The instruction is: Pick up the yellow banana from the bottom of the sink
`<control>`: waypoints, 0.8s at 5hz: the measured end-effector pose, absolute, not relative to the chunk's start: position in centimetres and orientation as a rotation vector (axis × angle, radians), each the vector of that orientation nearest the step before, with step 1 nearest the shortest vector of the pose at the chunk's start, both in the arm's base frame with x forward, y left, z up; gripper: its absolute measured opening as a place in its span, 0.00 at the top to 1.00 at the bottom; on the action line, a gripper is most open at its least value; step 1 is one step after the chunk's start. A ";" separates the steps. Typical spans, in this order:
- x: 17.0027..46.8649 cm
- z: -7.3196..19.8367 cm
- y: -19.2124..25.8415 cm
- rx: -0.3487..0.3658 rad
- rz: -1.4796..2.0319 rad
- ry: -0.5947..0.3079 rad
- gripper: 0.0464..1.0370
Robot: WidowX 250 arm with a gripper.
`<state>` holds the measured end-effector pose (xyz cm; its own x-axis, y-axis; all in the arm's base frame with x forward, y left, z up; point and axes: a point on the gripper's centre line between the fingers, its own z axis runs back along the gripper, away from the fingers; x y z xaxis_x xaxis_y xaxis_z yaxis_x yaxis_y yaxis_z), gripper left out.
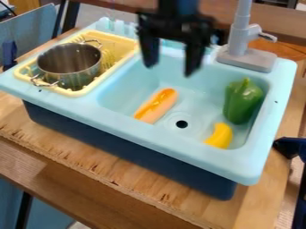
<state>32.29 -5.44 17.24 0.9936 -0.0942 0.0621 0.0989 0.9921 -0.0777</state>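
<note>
While the hand (172, 60) hangs with its fingers wide apart over the far part of the sink (179, 150), the toy hot dog (156, 106) lies left of the drain hole (181, 124). It looks light, firm and slightly slippery, best pinched across its narrow middle.

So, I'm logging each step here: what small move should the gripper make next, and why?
Probably a short lowering toward the toy hot dog: the gripper hangs open over the sink, and the hot dog looks nearest to it.
</note>
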 end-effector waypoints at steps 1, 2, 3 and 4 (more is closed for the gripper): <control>32.5 15.8 -8.0 -0.040 -0.123 -0.122 0.04; 31.8 12.7 -8.7 -0.058 -0.141 -0.135 0.04; 31.3 11.6 -8.7 -0.085 -0.109 -0.116 0.04; 30.8 11.2 -8.1 -0.102 -0.070 -0.134 0.04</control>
